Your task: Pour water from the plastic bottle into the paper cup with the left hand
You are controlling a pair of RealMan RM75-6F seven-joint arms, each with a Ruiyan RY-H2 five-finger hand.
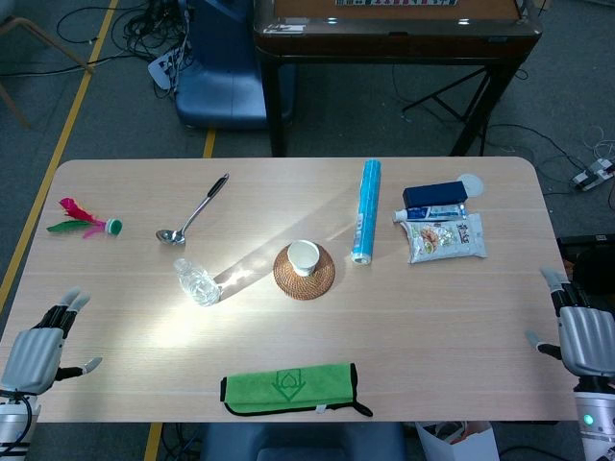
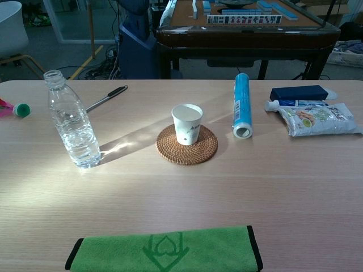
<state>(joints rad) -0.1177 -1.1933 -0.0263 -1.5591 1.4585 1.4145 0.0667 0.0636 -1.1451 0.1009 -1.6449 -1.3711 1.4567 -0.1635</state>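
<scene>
Nothing gripped yet. Left robot hand (image 1: 38,346) sits at the desk's near-left corner, fingers spread, holding nothing. Right robot hand (image 1: 586,336) mirrors it at the near-right corner, also spread and empty. Neither shows in the chest view. Looks like a parked start pose, judging by how both sit well apart from everything.

Task items: clear ribbed plastic bottle (image 2: 72,122) stands upright, cap off, roughly a third full of water. From the white paper cup (image 2: 188,123) it's at about 9 o'clock, near but not touching. Cup stands upright on a round woven rattan coaster (image 2: 187,153), mouth up, centre of the pale wood-grain desk (image 2: 283,187). Bottle on the left side suits a left-hand reach; the coaster probably catches drips.

Handling guess: thin-walled bottle will flex under squeeze, and with an open neck that could push water out early. Cup is light and could tip if bumped.

Other stuff:
- steel ladle with black handle (image 1: 197,211), 10 o'clock of the cup
- pink-and-green feather shuttlecock (image 1: 85,223), far left
- blue cylindrical roll (image 2: 242,107), 2 o'clock of the cup, lying flat, open end towards the robot
- dark blue box (image 2: 299,92), toothpaste tube (image 2: 286,104) and plastic snack packet (image 2: 317,120), clustered at right
- folded green microfibre cloth with black edging (image 2: 164,249), 6 o'clock, near edge

Next: left robot hand needs to close around the bottle's mid-body.
</scene>
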